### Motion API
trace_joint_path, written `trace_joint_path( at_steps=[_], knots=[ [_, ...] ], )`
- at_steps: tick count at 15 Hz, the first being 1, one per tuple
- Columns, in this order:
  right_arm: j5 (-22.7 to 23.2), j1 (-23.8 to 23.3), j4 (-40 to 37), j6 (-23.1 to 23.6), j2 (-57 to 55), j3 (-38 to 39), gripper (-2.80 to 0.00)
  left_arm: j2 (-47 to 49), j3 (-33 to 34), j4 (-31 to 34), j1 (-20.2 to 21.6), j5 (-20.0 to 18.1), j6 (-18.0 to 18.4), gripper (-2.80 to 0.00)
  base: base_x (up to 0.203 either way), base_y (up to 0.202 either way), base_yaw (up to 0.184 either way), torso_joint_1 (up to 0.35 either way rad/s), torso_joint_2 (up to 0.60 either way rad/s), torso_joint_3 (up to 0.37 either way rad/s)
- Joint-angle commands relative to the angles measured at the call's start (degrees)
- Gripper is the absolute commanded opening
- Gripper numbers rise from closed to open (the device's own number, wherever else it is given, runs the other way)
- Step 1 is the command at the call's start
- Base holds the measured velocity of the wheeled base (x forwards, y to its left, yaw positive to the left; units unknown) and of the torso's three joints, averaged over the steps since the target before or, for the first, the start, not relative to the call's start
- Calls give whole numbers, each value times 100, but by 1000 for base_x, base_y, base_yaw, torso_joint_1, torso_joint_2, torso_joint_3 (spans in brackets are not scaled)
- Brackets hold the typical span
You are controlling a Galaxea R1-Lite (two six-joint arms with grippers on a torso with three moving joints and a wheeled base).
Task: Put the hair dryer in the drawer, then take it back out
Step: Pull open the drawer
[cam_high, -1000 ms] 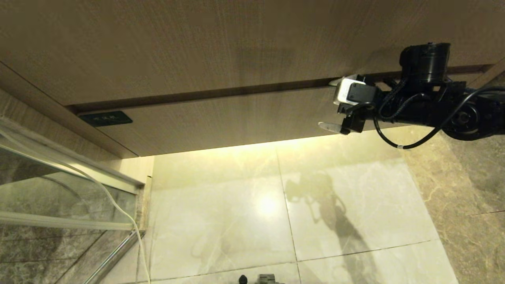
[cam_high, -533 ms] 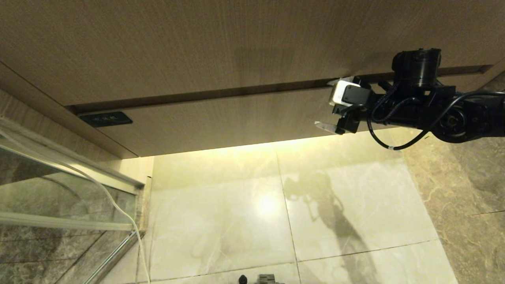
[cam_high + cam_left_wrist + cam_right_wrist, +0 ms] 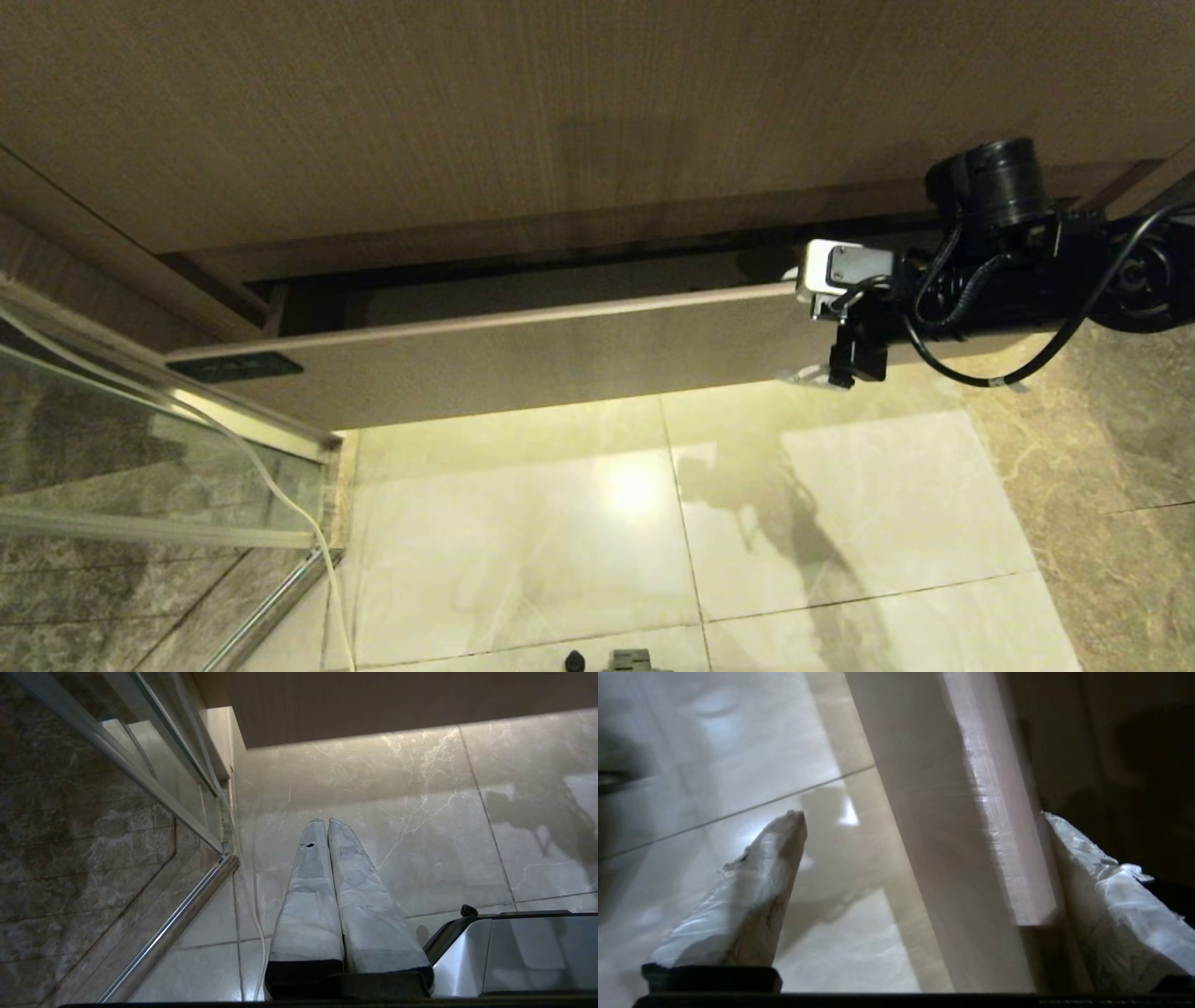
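The drawer (image 3: 523,359) stands pulled a little way out, with a dark gap showing behind its low wood-grain front and a small dark label (image 3: 235,367) at its left end. My right gripper (image 3: 801,327) is open and straddles the front's top edge near its right end. In the right wrist view one finger (image 3: 1092,891) lies against the inner side of the drawer front (image 3: 971,826), and the other finger (image 3: 756,872) hangs free over the floor, so my right gripper (image 3: 922,817) grips nothing. The hair dryer is out of view. My left gripper (image 3: 327,822) is shut and parked, pointing at the floor.
A taller wood-grain panel (image 3: 560,112) overhangs the drawer. A glass shower screen (image 3: 140,439) with a metal frame stands at the left, with a thin white cord (image 3: 280,495) running down along it. Pale marble floor tiles (image 3: 523,523) lie below. The robot's silver base (image 3: 514,952) sits beside the left gripper.
The drawer was shut a second ago and has since slid outward. My right gripper has come back with its front edge, and the wrist has rolled.
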State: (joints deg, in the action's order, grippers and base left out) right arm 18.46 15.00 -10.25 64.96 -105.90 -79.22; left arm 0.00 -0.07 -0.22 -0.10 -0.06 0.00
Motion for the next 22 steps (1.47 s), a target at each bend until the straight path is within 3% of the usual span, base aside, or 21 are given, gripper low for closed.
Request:
trace_joint_path(
  at_steps=[1, 6, 13, 21, 22],
  knots=[
    [-21, -73, 126, 32, 191, 131, 0, 7, -1, -4, 1, 6, 0, -280, 0, 0, 0, 0, 0, 0],
    [-26, -189, -247, 25, 624, 654, 0, 0, -1, -4, 1, 2, 0, -280, 0, 0, 0, 0, 0, 0],
    [184, -701, -2466, -232, 2170, 1242, 0, 2, 4, -4, 1, 3, 0, -280, 0, 0, 0, 0, 0, 0],
    [446, -1147, -2757, -1841, 3409, 1337, 0, 6, -1, -4, 1, 2, 0, -280, 0, 0, 0, 0, 0, 0],
    [446, -1193, -2783, -2110, 3556, 1277, -270, 0, 5, -4, 1, 6, 0, -280, 0, 0, 0, 0, 0, 0]
  ],
)
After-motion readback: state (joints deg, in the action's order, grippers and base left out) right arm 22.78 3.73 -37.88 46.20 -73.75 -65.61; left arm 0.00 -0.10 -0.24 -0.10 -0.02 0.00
